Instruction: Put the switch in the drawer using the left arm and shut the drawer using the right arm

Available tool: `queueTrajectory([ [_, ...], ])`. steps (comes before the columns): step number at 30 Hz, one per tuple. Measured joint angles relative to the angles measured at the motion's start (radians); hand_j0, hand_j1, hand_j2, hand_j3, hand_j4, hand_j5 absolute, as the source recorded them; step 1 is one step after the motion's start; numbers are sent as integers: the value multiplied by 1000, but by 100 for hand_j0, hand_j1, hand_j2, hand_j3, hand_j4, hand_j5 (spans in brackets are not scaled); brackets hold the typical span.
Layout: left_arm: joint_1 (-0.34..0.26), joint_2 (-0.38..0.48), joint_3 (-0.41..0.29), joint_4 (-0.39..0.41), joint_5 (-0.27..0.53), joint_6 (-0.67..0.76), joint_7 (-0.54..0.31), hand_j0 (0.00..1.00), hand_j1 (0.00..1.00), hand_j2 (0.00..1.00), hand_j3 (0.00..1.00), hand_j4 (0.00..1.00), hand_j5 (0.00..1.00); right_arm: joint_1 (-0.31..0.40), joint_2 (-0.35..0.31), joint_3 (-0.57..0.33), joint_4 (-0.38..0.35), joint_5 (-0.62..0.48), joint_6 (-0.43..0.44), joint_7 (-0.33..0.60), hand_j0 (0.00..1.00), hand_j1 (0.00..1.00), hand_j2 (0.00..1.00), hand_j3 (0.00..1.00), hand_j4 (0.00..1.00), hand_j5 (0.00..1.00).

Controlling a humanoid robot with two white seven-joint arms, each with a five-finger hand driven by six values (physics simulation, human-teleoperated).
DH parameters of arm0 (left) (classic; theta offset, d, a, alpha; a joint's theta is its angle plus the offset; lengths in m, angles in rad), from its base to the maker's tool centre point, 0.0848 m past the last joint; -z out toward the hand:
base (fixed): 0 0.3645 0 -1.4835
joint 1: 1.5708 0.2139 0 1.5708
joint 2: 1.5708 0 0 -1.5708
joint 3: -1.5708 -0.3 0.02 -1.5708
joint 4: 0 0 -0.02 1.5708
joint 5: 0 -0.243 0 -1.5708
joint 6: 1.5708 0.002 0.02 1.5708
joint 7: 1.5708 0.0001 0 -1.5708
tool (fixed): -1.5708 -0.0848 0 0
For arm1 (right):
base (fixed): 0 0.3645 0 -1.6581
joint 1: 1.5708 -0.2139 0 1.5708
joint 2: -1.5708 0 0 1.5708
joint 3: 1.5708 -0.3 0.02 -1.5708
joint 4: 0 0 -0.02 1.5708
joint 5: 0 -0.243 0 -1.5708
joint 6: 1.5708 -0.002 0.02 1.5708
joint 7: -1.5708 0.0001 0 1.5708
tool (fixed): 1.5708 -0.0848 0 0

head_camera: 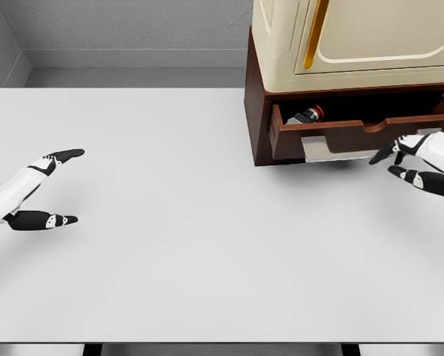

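While the switch is lying inside the open drawer, the right hand is hovering open-fingered just before its front; it should be pushing squarely. The left hand is resting open, holding nothing.

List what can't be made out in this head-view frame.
- switch: only a black body with a red tip shows; the drawer front hides the rest.
- right hand: arm cut off by the right edge; contact with the drawer front cannot be told.
- left hand: forearm cut off by the left edge.
- cabinet: top cut off by the upper edge.
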Motion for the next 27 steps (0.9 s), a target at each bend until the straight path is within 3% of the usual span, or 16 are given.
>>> queueTrajectory([
  [7, 0, -1, -1, -2, 0, 0, 0, 100, 100, 100, 100, 100, 100, 2, 26, 52, 17, 37, -3, 5, 59, 59, 59, 59, 59, 59],
  [19, 0, -1, -2, -7, 0, 0, 0, 100, 100, 100, 100, 100, 100, -3, 35, 60, 37, 48, -3, 6, 62, 62, 62, 62, 62, 62],
  [27, 0, -1, -3, -7, 0, 0, 0, 100, 100, 100, 100, 100, 100, -51, 86, 73, 66, 87, -3, 6, 62, 62, 62, 62, 62, 62],
])
